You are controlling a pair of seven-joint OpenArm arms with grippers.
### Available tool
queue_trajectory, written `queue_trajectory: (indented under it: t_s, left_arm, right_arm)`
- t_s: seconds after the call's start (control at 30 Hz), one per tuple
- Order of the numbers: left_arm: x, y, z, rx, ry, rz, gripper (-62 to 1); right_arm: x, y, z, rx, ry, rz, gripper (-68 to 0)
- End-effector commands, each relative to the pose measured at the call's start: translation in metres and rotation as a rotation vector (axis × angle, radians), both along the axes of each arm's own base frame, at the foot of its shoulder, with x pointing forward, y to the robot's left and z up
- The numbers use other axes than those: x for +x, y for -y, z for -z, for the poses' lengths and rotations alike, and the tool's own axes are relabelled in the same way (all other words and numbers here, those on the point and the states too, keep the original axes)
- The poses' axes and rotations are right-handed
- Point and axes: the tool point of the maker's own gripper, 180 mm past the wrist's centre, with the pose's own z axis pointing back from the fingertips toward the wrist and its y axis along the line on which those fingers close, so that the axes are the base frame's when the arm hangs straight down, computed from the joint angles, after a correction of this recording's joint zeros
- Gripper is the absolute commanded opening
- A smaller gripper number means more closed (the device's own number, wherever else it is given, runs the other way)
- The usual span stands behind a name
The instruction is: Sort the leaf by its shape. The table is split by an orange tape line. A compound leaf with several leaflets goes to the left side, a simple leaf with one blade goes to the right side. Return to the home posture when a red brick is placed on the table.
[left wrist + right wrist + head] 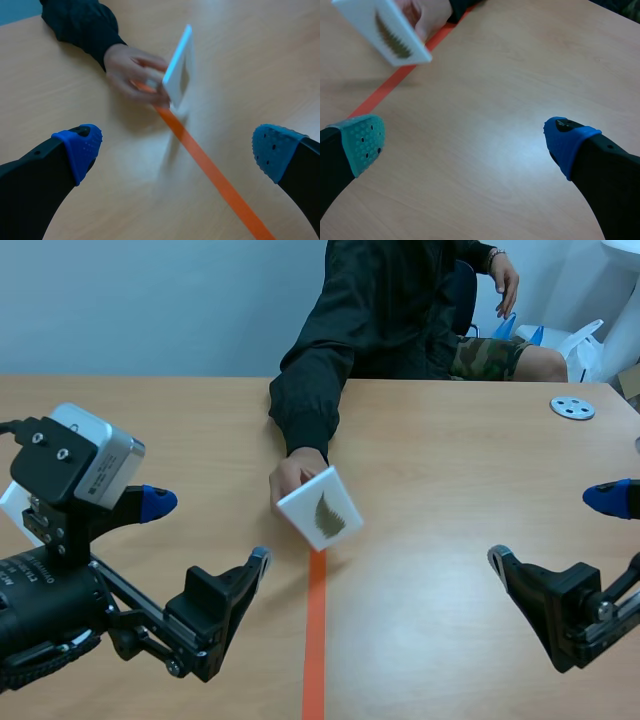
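Wide light-wood table in front of me, and across it sits a person in a dark jacket, one arm stretched out toward the middle. My two arms sit low at the near edge, one on each side. My left gripper is spread wide with nothing in it. My right gripper is the same, fingers far apart and bare. I read that as a waiting stance, since nothing is mine to take yet.

The person's hand pinches a white square card printed with a brownish-green leaf. The card is tilted on its corner over the far end of the orange tape line, its face turned my way as though offered for me to read. I cannot tell whether that low corner touches the wood. The leaf looks feathery and cut into many small parts along a stem, so my guess is compound, bound for the left side. No red brick in sight.

The tape runs straight from the card toward me, between my grippers. A small grey disc with holes lies far off on the right, well away from everything. The tabletop is smooth with a faint grain and catches a soft glare under my right wrist. Behind the person there is a plain pale wall.
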Motion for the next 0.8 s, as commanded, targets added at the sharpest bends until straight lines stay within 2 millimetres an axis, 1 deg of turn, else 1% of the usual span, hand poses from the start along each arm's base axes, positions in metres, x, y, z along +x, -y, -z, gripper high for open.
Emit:
queue_trajectory:
  t_s: [0.0,0.17,0.77]
  left_arm:
    - [-0.0005,-0.0006,-0.0045,-0.005,0.014,0.01,1.4]
    - [-0.0009,-0.0023,-0.0037,0.007,0.014,0.017,1.4]
    - [-0.0019,-0.0014,-0.0029,0.008,0.009,0.024,1.4]
  right_arm:
    - [0.0042,-0.0007,-0.0094,0.004,0.029,0.0,0.4]
    - [0.0033,0.0003,-0.0065,-0.004,0.014,0.002,0.4]
    - [0.0032,0.0003,-0.0063,-0.005,0.014,0.001,0.4]
